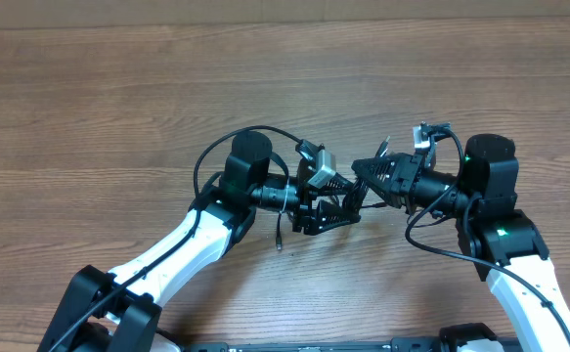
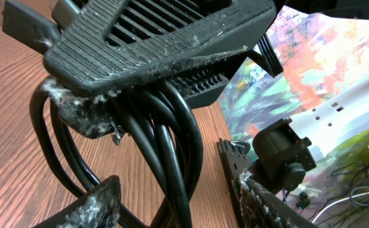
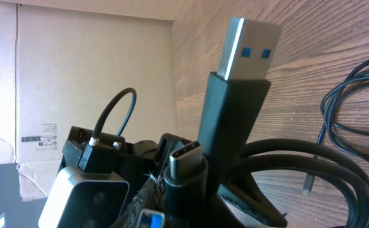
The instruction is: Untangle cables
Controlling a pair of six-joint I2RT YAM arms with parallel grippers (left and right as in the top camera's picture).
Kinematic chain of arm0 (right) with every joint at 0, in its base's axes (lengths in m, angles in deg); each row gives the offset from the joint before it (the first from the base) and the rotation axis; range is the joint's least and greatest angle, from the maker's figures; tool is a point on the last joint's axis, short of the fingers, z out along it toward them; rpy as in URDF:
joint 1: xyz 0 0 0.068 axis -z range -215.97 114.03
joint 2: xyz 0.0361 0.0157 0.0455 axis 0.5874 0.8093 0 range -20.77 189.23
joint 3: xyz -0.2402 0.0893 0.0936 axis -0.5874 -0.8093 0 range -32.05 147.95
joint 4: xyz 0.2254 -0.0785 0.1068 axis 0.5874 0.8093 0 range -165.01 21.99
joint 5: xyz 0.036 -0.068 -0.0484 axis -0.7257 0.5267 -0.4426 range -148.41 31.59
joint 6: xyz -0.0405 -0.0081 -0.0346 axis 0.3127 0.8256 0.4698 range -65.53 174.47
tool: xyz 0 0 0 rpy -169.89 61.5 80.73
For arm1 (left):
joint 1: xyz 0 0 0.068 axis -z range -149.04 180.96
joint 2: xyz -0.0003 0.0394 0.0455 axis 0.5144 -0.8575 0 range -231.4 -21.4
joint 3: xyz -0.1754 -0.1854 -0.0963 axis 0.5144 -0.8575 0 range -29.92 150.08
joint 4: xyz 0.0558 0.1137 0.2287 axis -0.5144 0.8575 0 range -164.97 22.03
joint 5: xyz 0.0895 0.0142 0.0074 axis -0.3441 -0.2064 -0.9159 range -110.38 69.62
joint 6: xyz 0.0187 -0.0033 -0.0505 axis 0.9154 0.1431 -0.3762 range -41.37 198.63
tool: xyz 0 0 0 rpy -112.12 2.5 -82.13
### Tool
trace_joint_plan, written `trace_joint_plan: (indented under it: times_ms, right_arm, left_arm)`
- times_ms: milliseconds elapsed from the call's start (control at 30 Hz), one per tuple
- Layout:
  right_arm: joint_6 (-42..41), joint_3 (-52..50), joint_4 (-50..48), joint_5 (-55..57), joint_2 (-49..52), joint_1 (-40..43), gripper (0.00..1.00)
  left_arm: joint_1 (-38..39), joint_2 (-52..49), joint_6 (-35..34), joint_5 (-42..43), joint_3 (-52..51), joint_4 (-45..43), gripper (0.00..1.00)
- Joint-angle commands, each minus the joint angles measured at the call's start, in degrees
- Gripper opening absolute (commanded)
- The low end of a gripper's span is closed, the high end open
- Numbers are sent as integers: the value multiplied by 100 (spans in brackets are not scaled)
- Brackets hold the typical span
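OK, right gripper (image 1: pixel 361 179) is clamped on the cables (image 2: pixel 165 145) near the table's middle, its ribbed pads pinching the looped black bundle (USB-A plug (image 3: pixel 247 47) and USB-C plug (image 3: pixel 184 158) stick up past it). Left gripper (image 2: pixel 178 212) is just beside it, jaws apart, with the loops running between them. One thin cable (image 3: pixel 336 114) lies loosely coiled on the wooden table (image 1: pixel 118 98).

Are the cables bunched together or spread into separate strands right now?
Bunched. The cables hang as one tight looped bundle from the right gripper, and another thin cable lies loosely coiled on the table.
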Motion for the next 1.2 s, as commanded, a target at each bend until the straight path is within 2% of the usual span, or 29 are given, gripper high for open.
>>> trace_joint_plan:
  times_ms: [0,67,133,200,233,267,300,400,600,633,667,700,733,767,800,867,933,1067,1167]
  right_arm:
    - [195,111,-11,-85,-85,-2,17]
    - [192,111,22,-48,-85,-2,17]
    - [192,111,22,-48,-85,-2,17]
    - [192,111,22,-48,-85,-2,18]
    - [192,111,22,-48,-85,-2,18]
    - [192,111,22,-48,-85,-2,18]
    - [192,111,22,-48,-85,-2,18]
    - [192,111,24,-33,-85,-2,18]
    - [195,111,44,-31,-85,-2,28]
    - [197,111,44,-31,-85,-2,33]
    - [210,111,44,-31,-85,-2,43]
    - [284,111,42,-33,-85,-2,56]
    - [337,111,42,-31,-85,-2,64]
    - [461,111,42,-33,-85,-2,80]
    - [472,111,42,-33,-85,-2,85]
    - [472,111,39,-31,-85,-2,85]
    - [501,111,35,-31,-85,-2,62]
    - [1019,111,42,-33,-85,-2,43]
    - [1156,111,42,-31,-85,-2,41]
  left_arm:
    - [-7,33,87,-7,42,105,60]
    - [-7,33,85,74,39,127,56]
    - [-7,33,87,275,42,129,35]
    - [-9,33,44,352,39,129,26]
    - [-9,33,46,376,39,127,18]
    - [-9,33,46,380,42,127,7]
    - [-9,33,46,380,39,129,4]
    - [-28,33,48,354,39,127,4]
    - [-413,33,-7,330,42,129,4]
    - [-492,33,-120,284,42,127,4]
    - [-553,33,-199,267,42,127,4]
    - [-586,33,-236,267,42,125,4]
    - [-612,33,-262,269,42,125,4]
    - [-621,33,-306,269,42,127,4]
    - [-621,33,-302,269,42,127,4]
    - [-621,33,-302,260,42,125,4]
    - [-614,33,-304,111,39,127,4]
    - [-439,33,-354,-116,42,127,4]
    - [-372,33,-459,-339,42,98,4]
